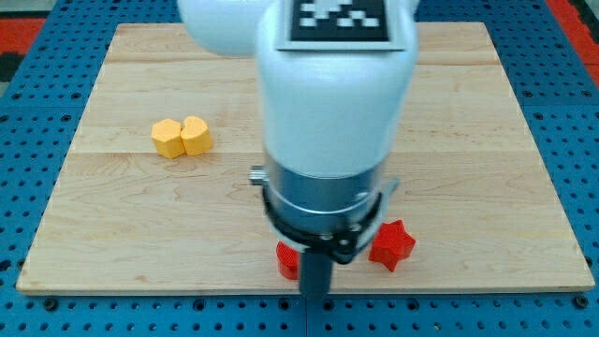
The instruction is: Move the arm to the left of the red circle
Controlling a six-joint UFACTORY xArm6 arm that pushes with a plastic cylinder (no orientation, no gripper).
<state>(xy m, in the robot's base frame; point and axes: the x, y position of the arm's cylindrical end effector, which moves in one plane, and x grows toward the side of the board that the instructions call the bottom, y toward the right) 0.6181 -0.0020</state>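
Note:
A red block (286,260) lies near the board's bottom edge, partly hidden behind my rod, so its shape cannot be made out. A red star (391,245) lies to the right of it. My tip (315,296) is at the board's bottom edge, just right of and below the partly hidden red block and left of the red star. The white arm body hides the middle of the board.
Two yellow blocks (182,137) touch each other at the view's left, on the wooden board (487,140). A blue perforated surface (28,187) surrounds the board.

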